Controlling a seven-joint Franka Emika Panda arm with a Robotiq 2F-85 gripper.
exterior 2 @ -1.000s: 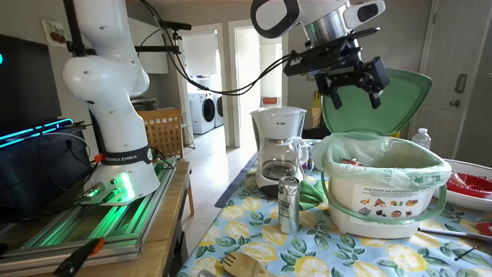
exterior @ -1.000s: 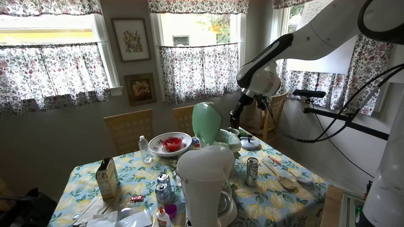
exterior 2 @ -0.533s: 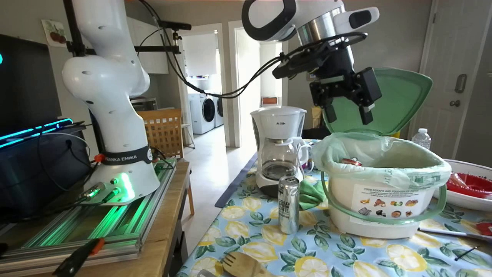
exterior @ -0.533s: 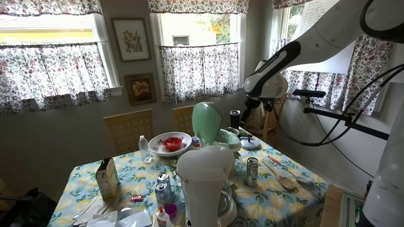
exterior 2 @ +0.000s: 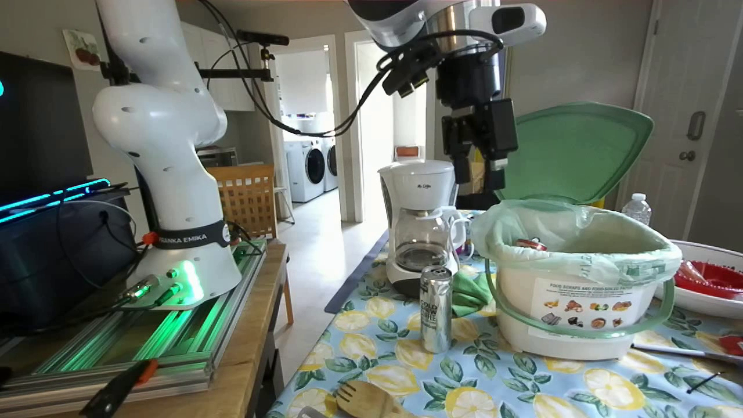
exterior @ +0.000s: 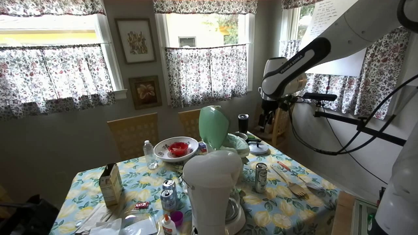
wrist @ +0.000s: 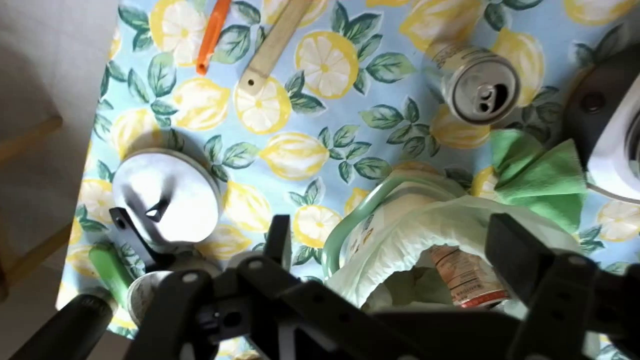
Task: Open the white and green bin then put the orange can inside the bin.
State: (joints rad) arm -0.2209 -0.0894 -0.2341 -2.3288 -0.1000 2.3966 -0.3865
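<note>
One silver can [exterior 2: 435,310] and a green cloth [wrist: 542,182] sit near the open bin [exterior 2: 572,348], orange can [wrist: 465,275] inside! Hand [wrist: 395,242] hovers high, fingers [wrist: 278,237] spread wide apart.

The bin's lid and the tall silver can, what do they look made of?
The lid looks like satin plastic, evenly green, softly shiny. The tall silver can seems glossy metal, likely aluminum, by its bright reflections and pull tab.
</note>
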